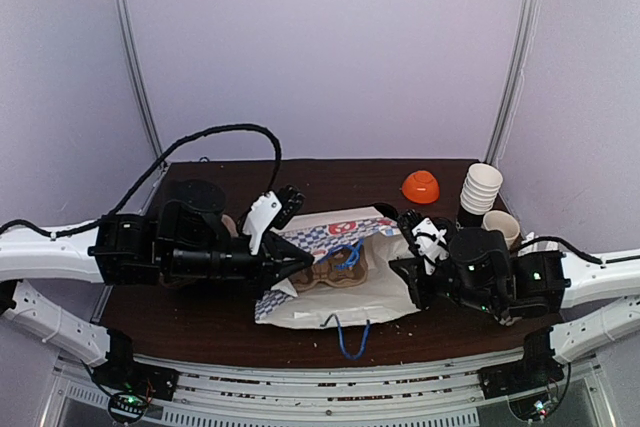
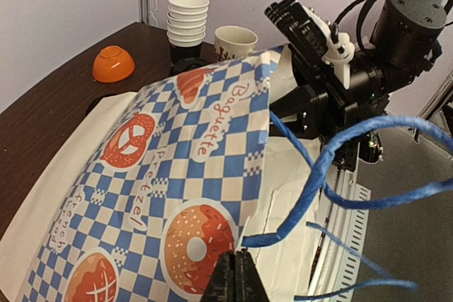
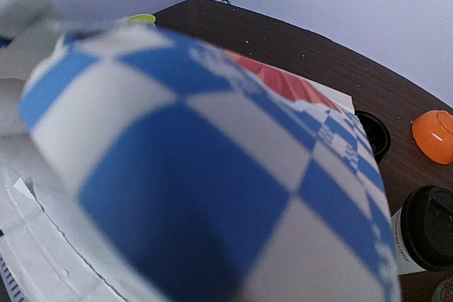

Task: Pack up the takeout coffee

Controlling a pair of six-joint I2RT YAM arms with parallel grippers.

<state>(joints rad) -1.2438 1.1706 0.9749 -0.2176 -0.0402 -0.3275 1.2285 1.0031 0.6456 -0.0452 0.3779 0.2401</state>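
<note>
Standing near the orange bowl [image 3: 433, 136], the takeout coffee [image 3: 423, 230] is seen plainly only from the right wrist; the bag [image 2: 163, 175] is pinched by the left gripper [image 2: 237, 277]; the state of the right gripper [image 1: 410, 227] cannot be told.

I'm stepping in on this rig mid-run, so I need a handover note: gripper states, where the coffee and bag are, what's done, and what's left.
Left gripper: shut on the mouth edge of the paper bag, lifting its top panel.
Right gripper: at the bag's opposite edge. The bag blocks its wrist view, so I can't tell if it is open or shut.
Takeout coffee: lidded and upright on the table, outside the bag, near the right arm. Neither gripper holds it.
Done: the bag lies on the table with its mouth raised.
Left: grasp the coffee and set it inside the bag.
</note>
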